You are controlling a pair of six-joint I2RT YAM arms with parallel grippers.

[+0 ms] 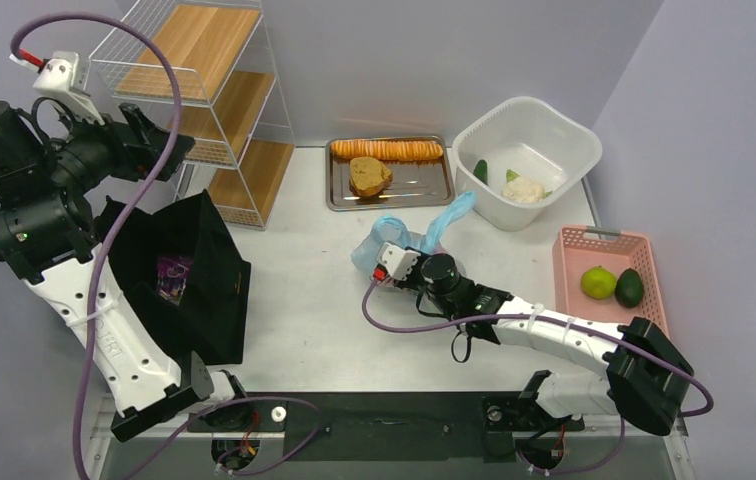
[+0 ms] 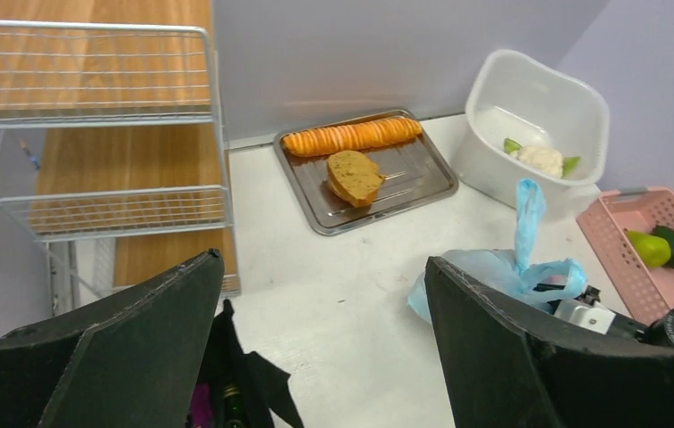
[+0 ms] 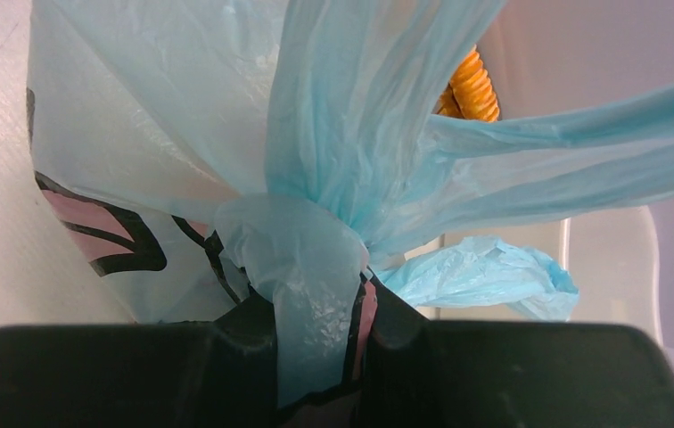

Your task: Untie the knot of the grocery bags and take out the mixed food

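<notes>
The pale blue plastic bag (image 1: 402,240) with pink print sits mid-table, one handle (image 1: 454,213) sticking up. My right gripper (image 1: 386,262) is at its near side. In the right wrist view it (image 3: 320,332) is shut on a strip of blue plastic hanging from the knot (image 3: 293,241). The black tote (image 1: 209,290) stands open at the left, with a purple packet (image 1: 172,275) and a green bottle (image 2: 226,403) inside. My left gripper (image 1: 161,138) is wide open and empty (image 2: 323,259), raised above the tote. Cauliflower (image 1: 524,188) lies in the white tub. A lime (image 1: 599,282) and an avocado (image 1: 630,288) lie in the pink basket.
A wire shelf with wooden boards (image 1: 204,90) stands at the back left. A metal tray (image 1: 424,182) holds the long orange sliced loaf (image 1: 387,150) and brown bread (image 1: 369,176). The white tub (image 1: 574,135) is at the back right, with the pink basket (image 1: 579,250) nearer.
</notes>
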